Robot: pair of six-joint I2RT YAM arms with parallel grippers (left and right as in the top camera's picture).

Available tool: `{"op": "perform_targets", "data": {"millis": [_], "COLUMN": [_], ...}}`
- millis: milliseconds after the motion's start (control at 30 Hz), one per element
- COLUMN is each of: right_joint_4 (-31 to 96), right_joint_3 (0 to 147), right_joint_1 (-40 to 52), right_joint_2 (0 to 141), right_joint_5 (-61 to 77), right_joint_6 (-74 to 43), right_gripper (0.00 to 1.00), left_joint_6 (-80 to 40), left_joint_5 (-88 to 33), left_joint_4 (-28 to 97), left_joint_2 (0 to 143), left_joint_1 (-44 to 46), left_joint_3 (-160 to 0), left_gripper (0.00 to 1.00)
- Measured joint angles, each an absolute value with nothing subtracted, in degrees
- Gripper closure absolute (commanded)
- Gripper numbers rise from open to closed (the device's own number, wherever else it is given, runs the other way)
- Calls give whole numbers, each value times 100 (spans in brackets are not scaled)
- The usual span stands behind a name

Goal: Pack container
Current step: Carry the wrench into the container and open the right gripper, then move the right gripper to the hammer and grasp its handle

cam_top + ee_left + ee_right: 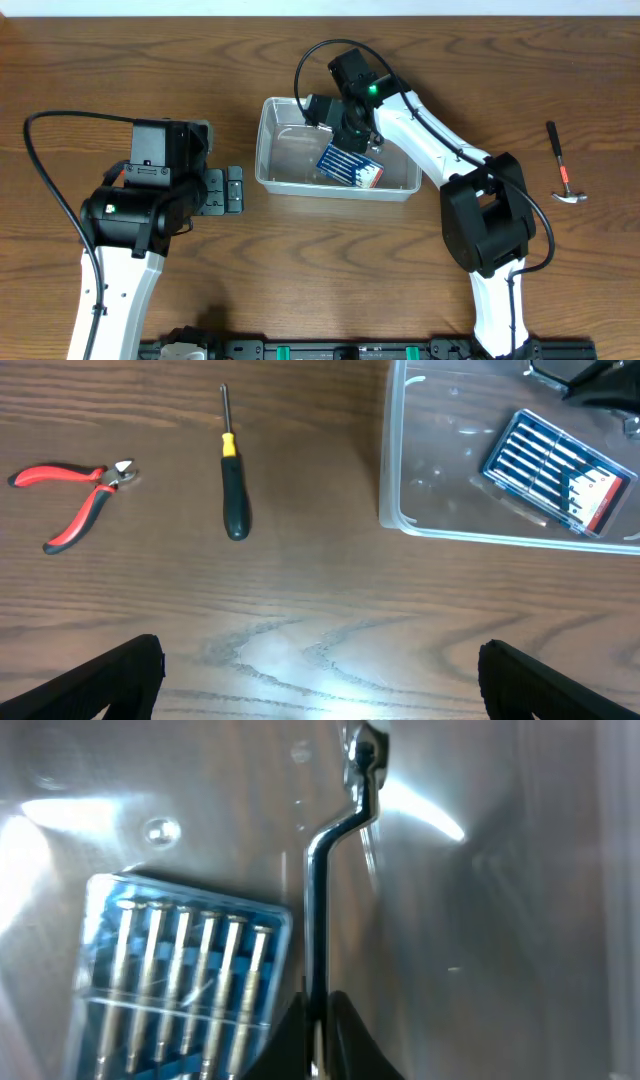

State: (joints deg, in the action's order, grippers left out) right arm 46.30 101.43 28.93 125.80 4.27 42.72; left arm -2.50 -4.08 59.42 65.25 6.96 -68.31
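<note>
A clear plastic container [290,180] sits mid-surface on a dark wood-grain surface [120,60], long side running left to right. A blue case of small screwdrivers [350,166] lies tilted on its floor.

The right arm reaches in from the right, and its fingers [350,1050] hang inside the container, just above the case. A bent chrome metal bar [318,900] runs between them, beside the case. The fingers stand close on either side of the bar, but whether they pinch it cannot be told.

The left arm's fingers [110,680] are spread wide with nothing between them. They hover over bare wood just off the container's left end, not touching it.

In the left wrist view, a black-handled screwdriver [234,490] and red-handled pliers [75,500] lie on the surface left of the container. A small hammer [563,168] lies far right, well apart from everything else.
</note>
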Motion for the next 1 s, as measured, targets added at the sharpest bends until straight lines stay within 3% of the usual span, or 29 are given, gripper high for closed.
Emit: {"op": "perform_targets", "data": {"millis": [167, 467, 667, 700, 767, 1000], "right_joint_4": [4720, 5181, 5376, 5374, 5367, 6364], "right_joint_3": [10143, 10143, 10079, 10079, 10084, 10294], "right_joint_1": [2818, 2753, 2676, 2620, 2383, 86], "right_joint_2": [12580, 12562, 11668, 11395, 10696, 9050], "right_joint_5": [357, 325, 401, 397, 368, 169], "right_joint_6": [4324, 4099, 3538, 3389, 2993, 2154], "right_gripper": [50, 52, 43, 37, 25, 16], "left_joint_6": [-250, -250, -209, -198, -169, -148], "left_joint_5": [-408, -408, -408, -408, -408, -408], "left_joint_4": [5944, 5942, 5931, 5918, 5900, 5896], "left_joint_2": [6525, 6525, 6525, 6525, 6525, 6525], "left_joint_1": [696, 696, 696, 696, 696, 696], "left_joint_3": [-6831, -6831, -6831, -6831, -6831, -6831], "left_gripper": [1, 2, 2, 2, 2, 2]}}
